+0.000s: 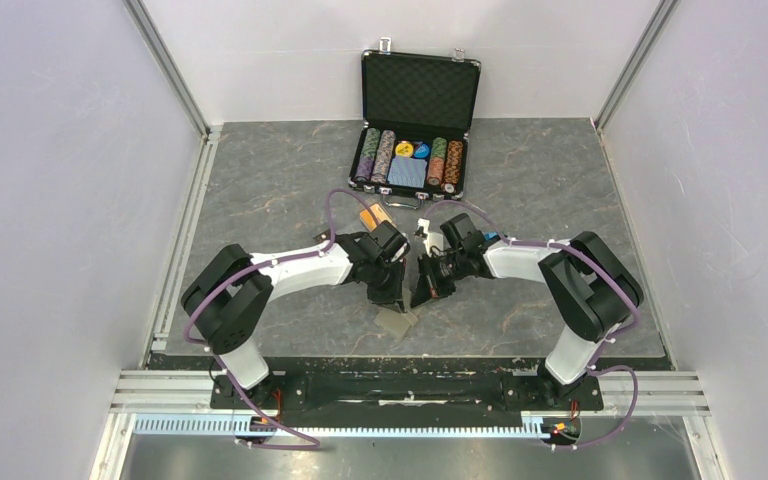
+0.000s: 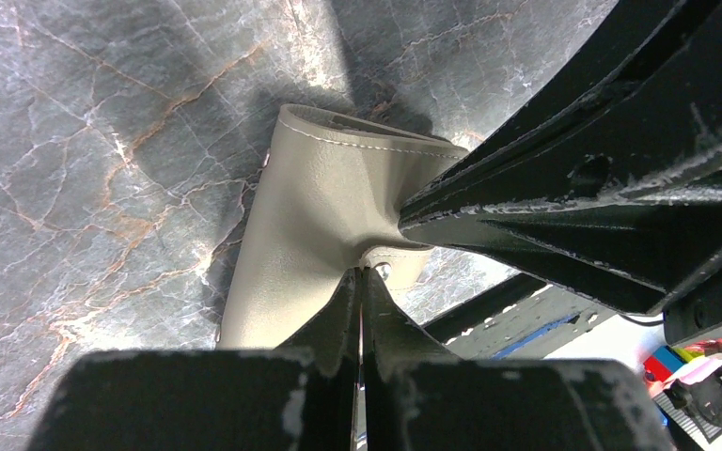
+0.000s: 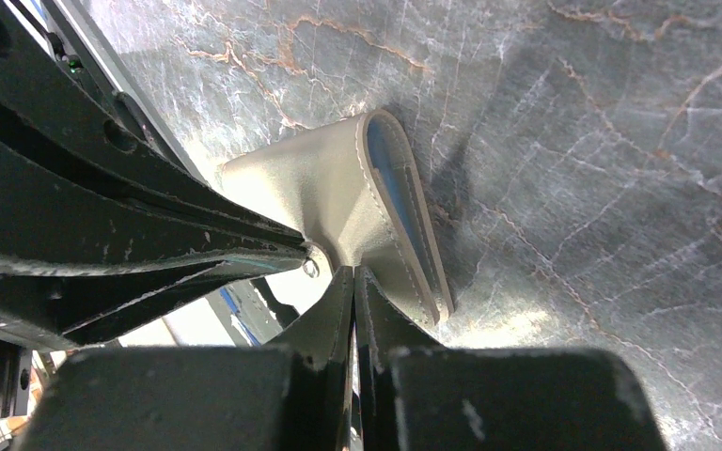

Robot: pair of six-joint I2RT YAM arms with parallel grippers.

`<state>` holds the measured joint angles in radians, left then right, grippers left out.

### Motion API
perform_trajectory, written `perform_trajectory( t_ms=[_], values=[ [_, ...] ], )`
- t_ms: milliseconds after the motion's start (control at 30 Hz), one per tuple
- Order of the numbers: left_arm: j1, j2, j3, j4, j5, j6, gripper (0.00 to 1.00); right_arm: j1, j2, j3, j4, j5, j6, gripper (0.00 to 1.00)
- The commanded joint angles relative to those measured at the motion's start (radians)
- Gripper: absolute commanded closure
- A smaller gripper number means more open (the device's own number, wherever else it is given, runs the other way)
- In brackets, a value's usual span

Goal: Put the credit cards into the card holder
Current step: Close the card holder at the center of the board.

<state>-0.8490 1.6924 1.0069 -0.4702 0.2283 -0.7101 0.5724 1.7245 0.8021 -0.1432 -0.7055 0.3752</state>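
The left gripper [image 2: 360, 282] lies closest to the lens. Its 2 black fingers are pressed together with only a hairline slit between them. A fold of the card holder [image 2: 324, 202] is pinched at their tips, just beside the snap stud [image 2: 382, 272]. The right gripper [image 3: 353, 277] is closed to the same thin slit, and the other flap of the wallet is clamped in it. The 2 grippers are brought tip to tip at the wallet's middle and are nearly touching there.

The card holder is khaki-grey and pebbled, with pale stitching along its edges. It is drawn up into a tent shape between the 2 grips. A light blue lining [image 3: 390, 174] is exposed in its opened mouth in the right wrist view. From above, it is found at the near middle of the table [image 1: 260, 180], under and just in front of the gripper tips. Whether its lower end touches the surface cannot be told.

The orange credit cards [image 1: 373, 215] are seen on the table just behind the left arm's wrist, partly hidden by it.

The poker chip case [image 1: 420, 120] is stood open at the far edge, well apart from the grippers. Bare marbled surface is seen on either side of the arms, bounded by the side walls and by a metal rail along the left edge.
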Motion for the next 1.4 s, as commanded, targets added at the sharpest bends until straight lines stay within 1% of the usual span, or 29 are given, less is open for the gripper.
perform_trajectory(
  t_ms=[0, 133, 467, 667, 733, 833, 1067, 1267, 1367],
  values=[
    [-0.008, -0.001, 0.012, 0.011, -0.007, 0.031, 0.98, 0.000, -0.005, -0.002, -0.050, 0.072, -0.036, 1.00],
    [-0.010, -0.010, 0.006, 0.015, 0.001, 0.029, 0.98, 0.000, -0.020, -0.008, -0.036, 0.061, -0.032, 1.00],
    [-0.024, 0.012, -0.022, 0.010, -0.029, 0.017, 0.98, 0.003, -0.071, -0.065, 0.100, -0.075, 0.010, 1.00],
    [-0.024, 0.019, -0.015, 0.007, -0.043, 0.010, 0.98, 0.032, -0.052, -0.075, 0.135, -0.122, 0.024, 1.00],
    [-0.024, 0.025, -0.011, 0.004, -0.046, 0.010, 0.98, 0.043, -0.045, -0.072, 0.136, -0.124, 0.032, 1.00],
    [-0.024, 0.028, -0.011, -0.002, -0.051, 0.009, 0.98, 0.052, -0.043, -0.072, 0.184, -0.122, 0.052, 1.00],
    [-0.024, 0.039, -0.008, -0.006, -0.054, 0.011, 0.98, 0.054, -0.039, -0.061, 0.187, -0.117, 0.057, 1.00],
    [-0.024, 0.035, 0.002, -0.011, -0.063, 0.009, 0.98, 0.051, -0.106, -0.042, 0.145, -0.054, 0.030, 1.00],
    [-0.025, 0.029, 0.011, -0.014, -0.065, 0.010, 0.98, 0.052, -0.144, -0.037, 0.122, -0.049, 0.028, 1.00]
  ],
)
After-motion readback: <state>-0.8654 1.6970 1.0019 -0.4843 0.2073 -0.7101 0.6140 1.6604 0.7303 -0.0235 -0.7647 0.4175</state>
